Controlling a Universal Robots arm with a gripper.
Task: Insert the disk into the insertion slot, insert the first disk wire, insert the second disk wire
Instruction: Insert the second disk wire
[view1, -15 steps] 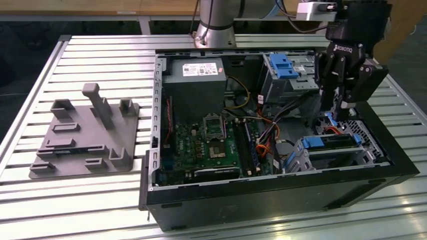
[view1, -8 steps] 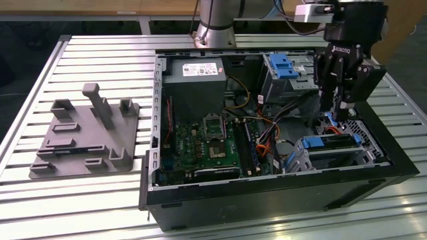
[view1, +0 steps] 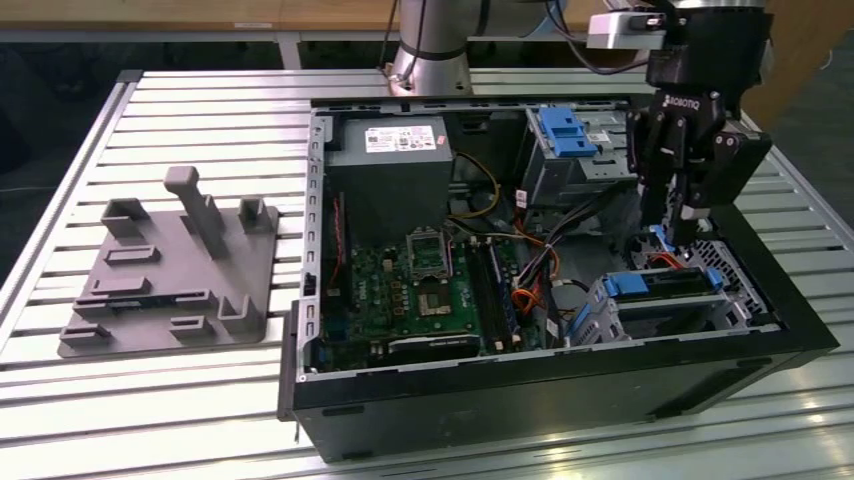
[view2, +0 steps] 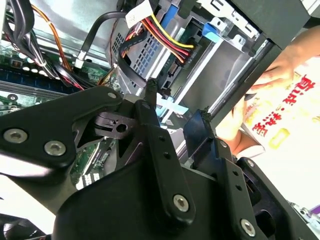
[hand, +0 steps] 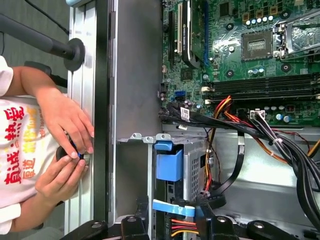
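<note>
The arm reaches down into the open case (view1: 310, 300) at the exterior view's right, its gripper (view1: 671, 235) tilted, tips just above the slot (view1: 603, 318). The disk (view1: 667, 287) already sits inside that slot, blue carrier showing. In both wrist views the fingers (view2: 152, 120) are open and empty, a pale blue tab showing between them, with red and yellow wires (hand: 182, 222) beside it. A person's hands (hand: 65, 145) rest outside the case wall.
</note>
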